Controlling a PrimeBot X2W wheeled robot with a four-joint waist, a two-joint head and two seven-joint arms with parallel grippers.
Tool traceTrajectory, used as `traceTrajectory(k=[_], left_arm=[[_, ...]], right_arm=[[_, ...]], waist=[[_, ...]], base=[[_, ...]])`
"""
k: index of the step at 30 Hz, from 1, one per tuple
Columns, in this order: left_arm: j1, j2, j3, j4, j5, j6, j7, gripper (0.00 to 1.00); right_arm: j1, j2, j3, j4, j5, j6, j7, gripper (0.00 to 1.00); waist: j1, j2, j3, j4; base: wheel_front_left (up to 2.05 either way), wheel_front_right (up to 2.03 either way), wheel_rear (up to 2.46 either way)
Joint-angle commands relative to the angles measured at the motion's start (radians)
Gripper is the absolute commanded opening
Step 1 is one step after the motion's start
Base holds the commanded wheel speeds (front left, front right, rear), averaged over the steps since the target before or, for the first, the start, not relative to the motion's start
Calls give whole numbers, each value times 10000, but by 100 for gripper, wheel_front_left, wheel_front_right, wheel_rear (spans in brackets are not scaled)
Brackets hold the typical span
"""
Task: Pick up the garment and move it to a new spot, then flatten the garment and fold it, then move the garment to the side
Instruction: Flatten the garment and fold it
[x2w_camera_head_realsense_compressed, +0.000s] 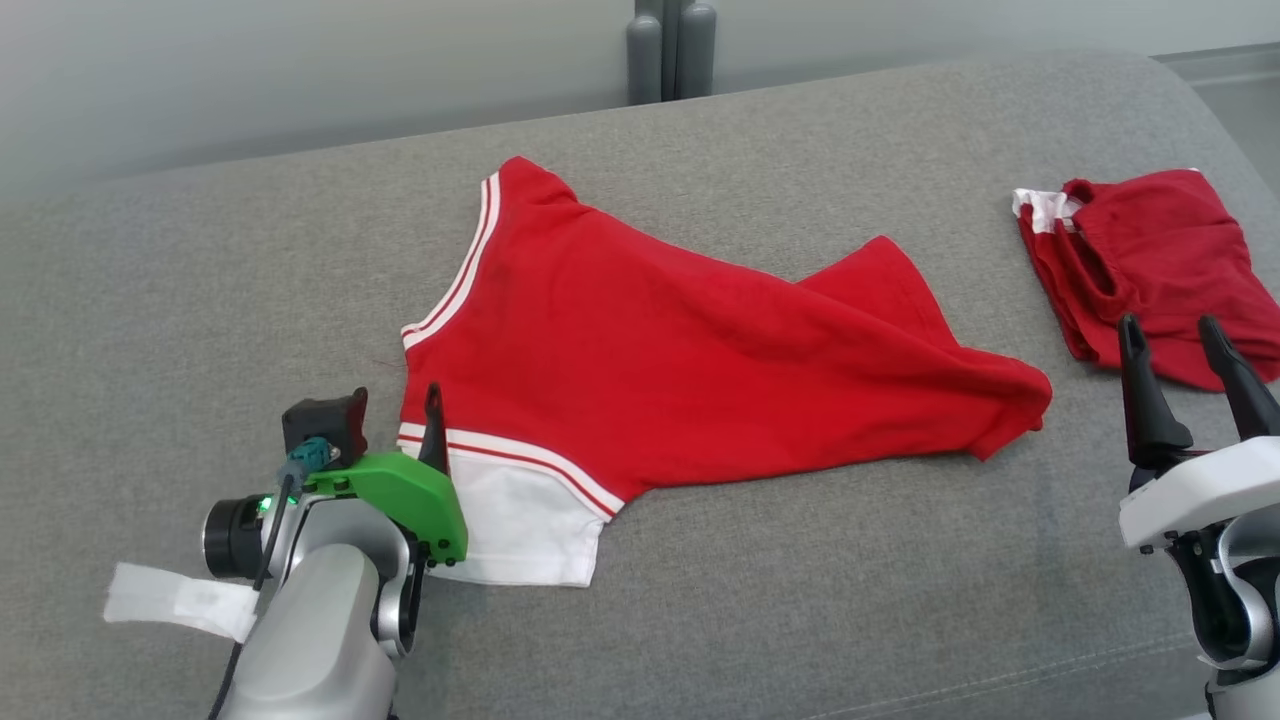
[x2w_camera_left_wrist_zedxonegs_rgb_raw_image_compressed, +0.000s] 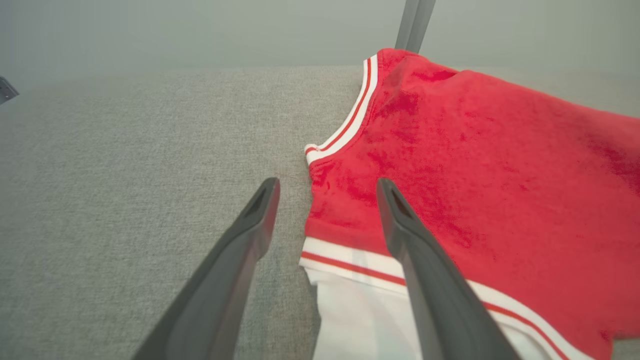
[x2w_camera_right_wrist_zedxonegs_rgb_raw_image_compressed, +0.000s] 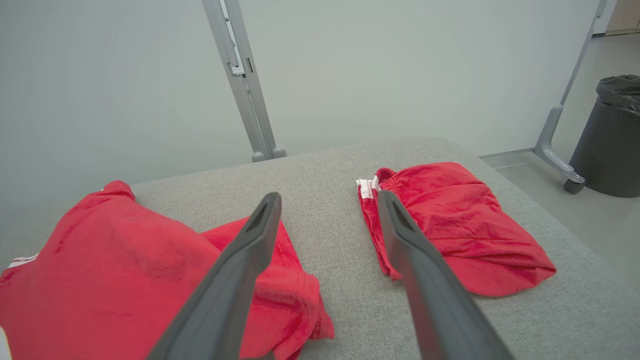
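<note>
Bench (x2w_camera_head_realsense_compressed: 200, 300): grey fabric top, running from the near edge to the far wall.

Garment (x2w_camera_head_realsense_compressed: 650, 360): red, lying at mid-bench, spread out but not flat. Creases run across it and its right end is bunched. A curved white-and-red trimmed edge faces left. A white panel under a striped band forms the near-left corner.

Folded piece (x2w_camera_head_realsense_compressed: 1160, 270): red with a bit of white trim, at the far right of the bench, apart from the garment.

Left arm: the pale forearm rises from the near-left edge of the head view. The wrist carries a green bracket and lies low at the garment's near-left corner. Left hand (x2w_camera_left_wrist_zedxonegs_rgb_raw_image_compressed: 327, 185): fingers spread wide, pointing to the far side, nothing held. In the left wrist view the garment's left edge runs between them. One finger is over bare bench, the other over the red cloth and striped band. Contact with the cloth cannot be determined.

Right arm: the white wrist is at the near-right edge of the head view, raised clear of the bench, fingers pointing to the far side. Right hand (x2w_camera_head_realsense_compressed: 1169, 322): fingers wide apart, empty. In the right wrist view one finger crosses the garment's bunched right end and the other the folded piece's left edge, with bare bench between them.

Bin (x2w_camera_right_wrist_zedxonegs_rgb_raw_image_compressed: 612, 135): dark, lined, on the floor beyond the bench's right end.

Post (x2w_camera_head_realsense_compressed: 670, 50): grey, upright behind the far edge.

Tape (x2w_camera_head_realsense_compressed: 175, 600): white strip on the left forearm.
</note>
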Motion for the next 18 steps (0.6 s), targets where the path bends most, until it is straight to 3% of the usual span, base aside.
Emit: traceTrajectory(k=[1,10,16,17,18], left_arm=[[-261,119,55,202,-71,-58,62,100],[-1663,354,-135,2710,-116,-494,939,100],[-2174,416,-122,3675,-233,-514,1204,100],[-2230,396,-100,3780,-268,-558,1148,78],[-2277,374,-95,3869,-276,-588,1092,41]], right_arm=[[40,7,74,-105,-56,1,-98,100],[-176,16,776,-473,-17,1,-474,100],[-251,-30,983,-504,1,1,-587,100],[-260,-25,998,-519,9,1,-610,100],[-267,-20,1012,-547,22,1,-662,100]], waist=[[0,0,148,-318],[0,0,436,-921],[0,0,529,-1098],[0,0,545,-1110],[0,0,561,-1115]], base=[[0,0,0],[0,0,0],[0,0,0],[0,0,0],[0,0,0]])
